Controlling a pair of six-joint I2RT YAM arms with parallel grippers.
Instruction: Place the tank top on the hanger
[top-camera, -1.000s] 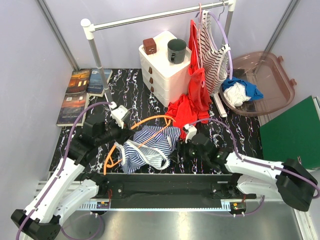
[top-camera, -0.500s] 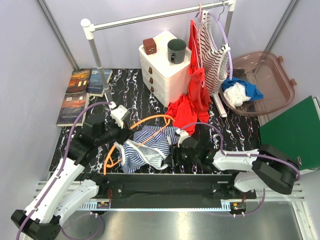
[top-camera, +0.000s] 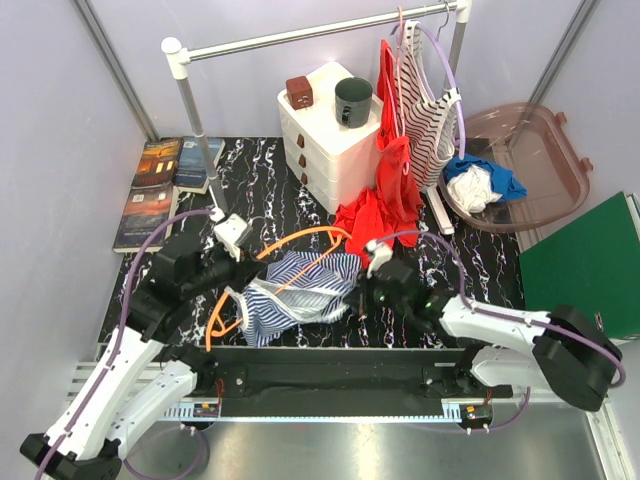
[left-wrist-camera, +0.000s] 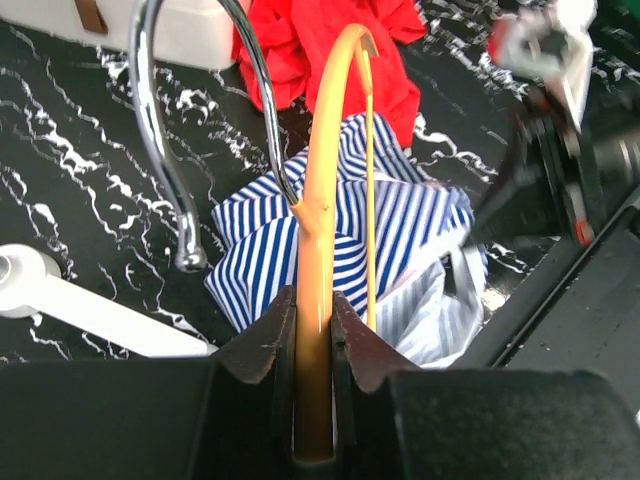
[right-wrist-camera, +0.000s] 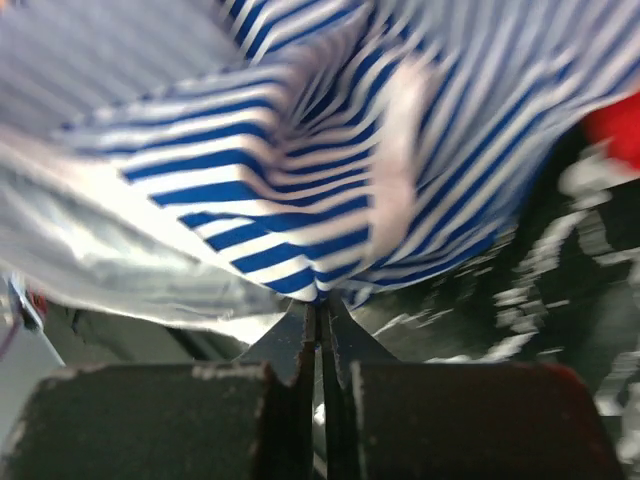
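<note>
The navy-and-white striped tank top (top-camera: 300, 290) lies crumpled on the black marbled table between the two arms. The orange hanger (top-camera: 300, 238) arcs over it, its metal hook (left-wrist-camera: 160, 130) pointing toward the far left. My left gripper (top-camera: 236, 274) is shut on the hanger's orange bar (left-wrist-camera: 325, 200), which runs straight between the pads (left-wrist-camera: 352, 335). My right gripper (top-camera: 360, 290) is at the tank top's right edge. In the right wrist view its jaws (right-wrist-camera: 322, 305) are pinched on a fold of the striped cloth (right-wrist-camera: 300, 150). The tank top (left-wrist-camera: 400, 230) is around the hanger's left end.
A clothes rail (top-camera: 300, 35) crosses the back, with a red-and-white striped top on a purple hanger (top-camera: 428, 100) and a red garment (top-camera: 385, 195) trailing onto the table. A white drawer unit (top-camera: 325, 140), books (top-camera: 160, 185), a pink bin (top-camera: 525, 165) and a green board (top-camera: 590, 270) surround the work area.
My right gripper moved left onto the tank top's right edge and closed on the cloth, then drew back slightly right. The left arm shifted a little with the hanger still held.
</note>
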